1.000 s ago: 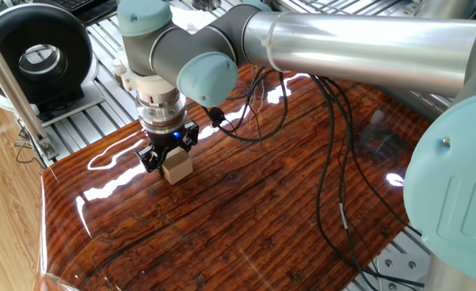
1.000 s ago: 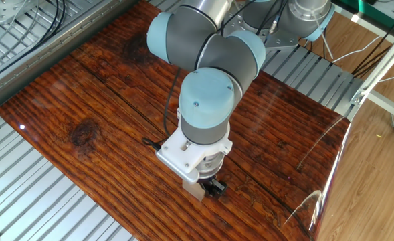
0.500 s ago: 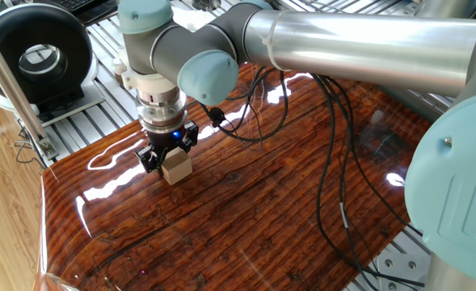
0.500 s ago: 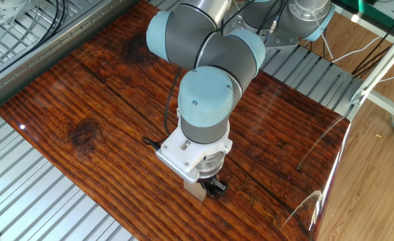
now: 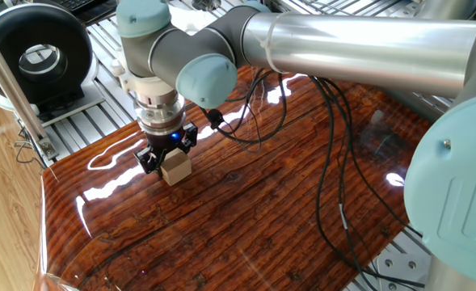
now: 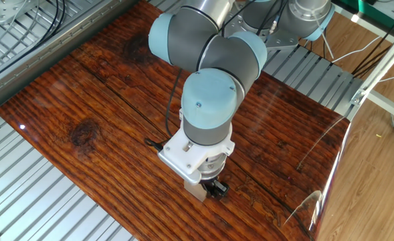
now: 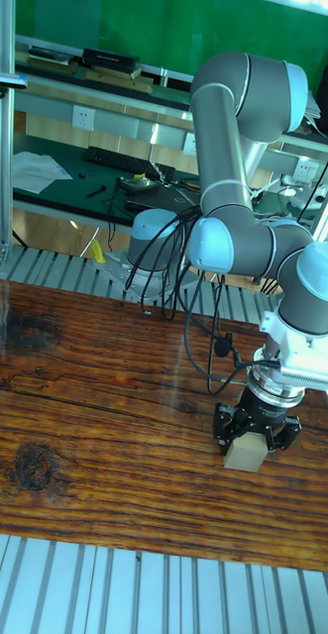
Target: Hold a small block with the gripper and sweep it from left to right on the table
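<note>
Green wall (image 7: 134, 30), cluttered shelving (image 7: 94, 99) behind

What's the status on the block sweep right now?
Gripper shut on small block. Block down on the table, near one end. Loose black cables trail across the board.

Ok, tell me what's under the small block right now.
The small block sits between the prongs of the gripper, low against the glossy table. Only dark wood grain shows around it. The patch directly beneath is covered, as the block rests on the board.
</note>
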`<state>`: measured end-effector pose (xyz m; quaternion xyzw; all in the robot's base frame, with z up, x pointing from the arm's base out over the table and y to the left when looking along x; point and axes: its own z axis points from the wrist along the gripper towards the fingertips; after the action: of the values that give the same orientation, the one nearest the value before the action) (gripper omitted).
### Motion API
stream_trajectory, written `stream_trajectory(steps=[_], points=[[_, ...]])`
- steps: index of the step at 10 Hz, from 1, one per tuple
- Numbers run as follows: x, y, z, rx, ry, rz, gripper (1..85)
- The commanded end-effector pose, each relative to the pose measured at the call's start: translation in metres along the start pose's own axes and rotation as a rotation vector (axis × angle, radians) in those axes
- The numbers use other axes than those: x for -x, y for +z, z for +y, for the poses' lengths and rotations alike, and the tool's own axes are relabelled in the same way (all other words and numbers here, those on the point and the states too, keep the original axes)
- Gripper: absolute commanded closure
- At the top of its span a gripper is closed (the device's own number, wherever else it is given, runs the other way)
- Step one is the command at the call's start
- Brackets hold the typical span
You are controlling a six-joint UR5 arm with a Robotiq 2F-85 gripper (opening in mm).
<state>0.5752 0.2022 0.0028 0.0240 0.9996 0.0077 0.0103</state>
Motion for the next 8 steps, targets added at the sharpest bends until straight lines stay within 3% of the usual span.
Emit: stream_trajectory(steps=[1,5,8], points=[[-0.002,-0.007,0.010,0.022,0.022,0.008,84.7],[0.003,0.007,0.014,0.000,0.034,-0.010,84.7],[-0.005,-0.012,0.031,0.034,0.062,0.019,84.7]])
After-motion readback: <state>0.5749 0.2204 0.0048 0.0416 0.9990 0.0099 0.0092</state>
